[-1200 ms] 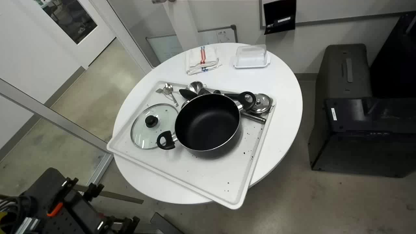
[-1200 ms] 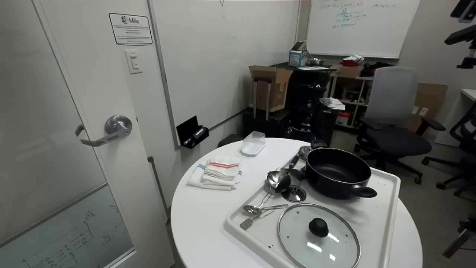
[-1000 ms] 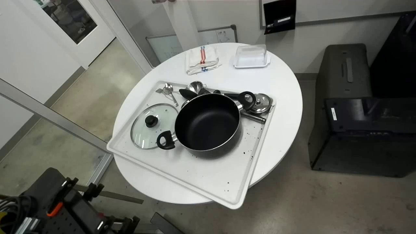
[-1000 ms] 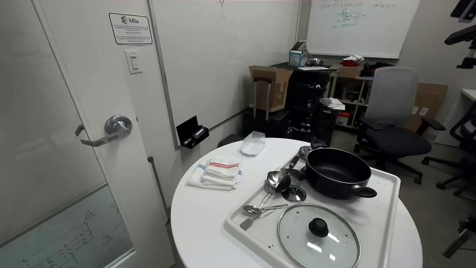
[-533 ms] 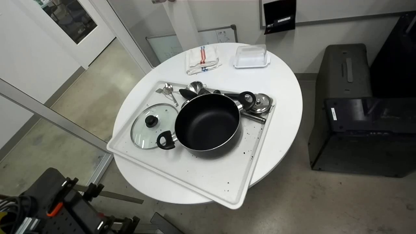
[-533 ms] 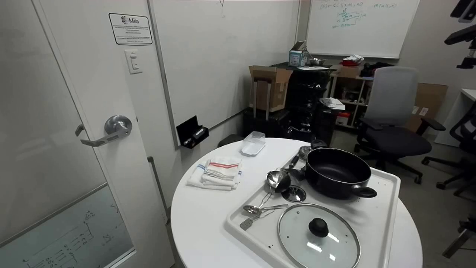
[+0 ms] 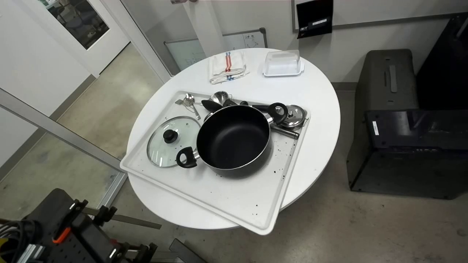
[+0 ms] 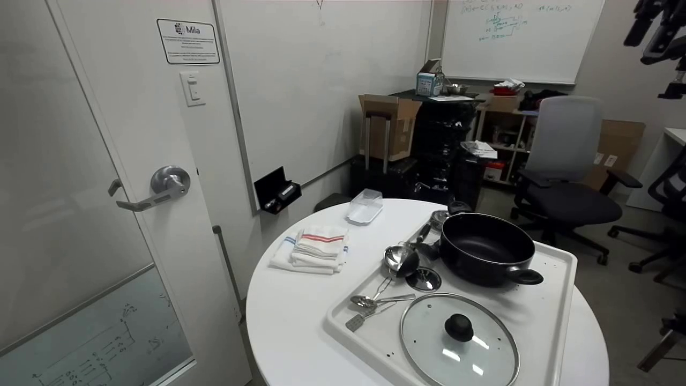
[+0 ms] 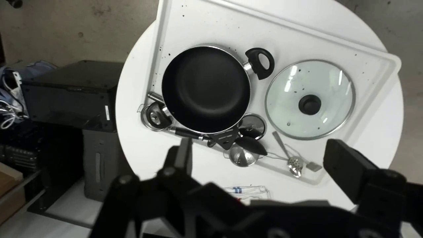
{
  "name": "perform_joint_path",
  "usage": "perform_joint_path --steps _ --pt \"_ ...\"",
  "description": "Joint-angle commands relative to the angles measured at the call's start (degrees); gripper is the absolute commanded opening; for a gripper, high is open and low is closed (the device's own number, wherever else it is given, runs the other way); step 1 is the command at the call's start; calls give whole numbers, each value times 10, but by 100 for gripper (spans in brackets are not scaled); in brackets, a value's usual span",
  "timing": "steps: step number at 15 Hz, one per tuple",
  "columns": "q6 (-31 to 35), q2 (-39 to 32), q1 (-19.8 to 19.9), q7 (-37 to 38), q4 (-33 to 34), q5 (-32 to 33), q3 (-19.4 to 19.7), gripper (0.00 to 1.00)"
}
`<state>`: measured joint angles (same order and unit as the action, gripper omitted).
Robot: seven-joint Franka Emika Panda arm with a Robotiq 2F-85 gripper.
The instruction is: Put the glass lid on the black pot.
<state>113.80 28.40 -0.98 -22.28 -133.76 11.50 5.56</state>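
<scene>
The glass lid [image 7: 161, 151] lies flat on the white tray [image 7: 234, 197], its black knob up. It also shows in an exterior view [image 8: 429, 343] and in the wrist view [image 9: 314, 125]. The black pot [image 7: 234, 138] stands upright beside it on the tray, uncovered, its dark inside visible. The pot also shows in an exterior view [image 8: 471, 268] and in the wrist view [image 9: 206, 89]. My gripper [image 9: 261, 160] is wide open with nothing between its fingers, high above the table. In an exterior view, part of the gripper [image 8: 654, 40] shows at the top right edge, away from lid and pot.
Utensils [image 9: 295, 165], a small strainer [image 9: 244, 157] and small lids [image 9: 252, 126] crowd the tray's edge around the pot. Folded towels [image 7: 227, 67] and a clear-covered white dish [image 7: 283, 64] stand at the table's back. The tray overhangs the round table [image 7: 321, 146].
In an exterior view, the gripper part at the top right edge has shifted left, and two fingers now show there. The lid, the pot and the other things have not moved.
</scene>
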Motion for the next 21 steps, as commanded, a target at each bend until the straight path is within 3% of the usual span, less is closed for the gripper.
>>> perform_joint_path --steps 1,6,12,21 --pt "-24 -77 -33 -60 47 -14 -6 100" --pt "-42 -177 -59 -127 91 -19 -26 100" --pt "-36 -287 -57 -183 130 -5 -67 100" --pt "36 -459 -55 -198 196 50 -108 100"
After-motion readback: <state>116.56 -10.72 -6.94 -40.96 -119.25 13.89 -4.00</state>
